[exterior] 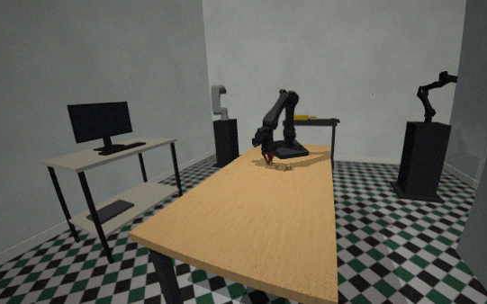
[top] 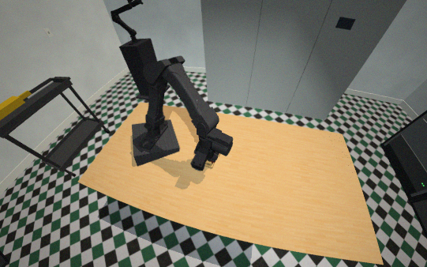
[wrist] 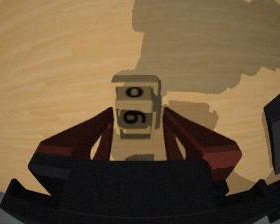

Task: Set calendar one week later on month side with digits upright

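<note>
The calendar tray [wrist: 137, 78], pale wood, shows in the wrist view beyond my fingertips. In it I see a digit 0 [wrist: 134, 92] and, nearer me, a digit that reads 6 or 9 [wrist: 134, 117], both turned sideways in the picture. My gripper [top: 211, 162] [exterior: 268, 161] [wrist: 138, 113] is partly open low over the table, its red fingertips at either side of the tray's width, with no firm hold visible. The small pale tray lies on the table at my gripper in the exterior view. A dark patch [wrist: 141, 157] between the fingers is cut off by the gripper body; I cannot tell what it is. The month's name is not visible.
The arm's black base [top: 155, 142] [exterior: 290, 149] stands on the wooden table [top: 292, 189] [exterior: 261, 216]. The arm's shadow falls across the wood around the tray. A cart, a monitor desk and other arms on pedestals stand off the table.
</note>
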Robot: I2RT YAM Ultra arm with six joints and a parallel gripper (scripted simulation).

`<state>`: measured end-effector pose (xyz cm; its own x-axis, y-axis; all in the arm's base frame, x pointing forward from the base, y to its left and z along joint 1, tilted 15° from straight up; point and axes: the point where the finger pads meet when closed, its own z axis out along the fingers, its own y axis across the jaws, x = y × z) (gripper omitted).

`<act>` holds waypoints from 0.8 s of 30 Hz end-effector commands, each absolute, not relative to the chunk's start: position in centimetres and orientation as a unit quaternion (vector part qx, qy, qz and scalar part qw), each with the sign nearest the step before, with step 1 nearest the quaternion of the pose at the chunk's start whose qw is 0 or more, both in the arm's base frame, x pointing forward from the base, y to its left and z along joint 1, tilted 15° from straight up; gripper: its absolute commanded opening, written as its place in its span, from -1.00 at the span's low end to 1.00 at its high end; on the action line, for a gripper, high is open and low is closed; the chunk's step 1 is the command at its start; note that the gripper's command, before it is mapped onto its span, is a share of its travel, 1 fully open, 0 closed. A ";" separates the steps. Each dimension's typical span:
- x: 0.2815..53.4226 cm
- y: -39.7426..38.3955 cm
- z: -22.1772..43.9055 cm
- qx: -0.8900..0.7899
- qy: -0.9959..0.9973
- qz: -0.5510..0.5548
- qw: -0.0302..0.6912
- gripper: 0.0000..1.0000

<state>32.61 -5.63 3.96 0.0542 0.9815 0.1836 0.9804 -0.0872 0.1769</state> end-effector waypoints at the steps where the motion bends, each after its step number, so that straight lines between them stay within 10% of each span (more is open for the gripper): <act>1: 33.1 -5.9 4.0 0.726 0.675 0.131 0.013 -0.11; 24: 33.3 -5.7 2.8 0.726 0.675 0.131 0.013 -0.11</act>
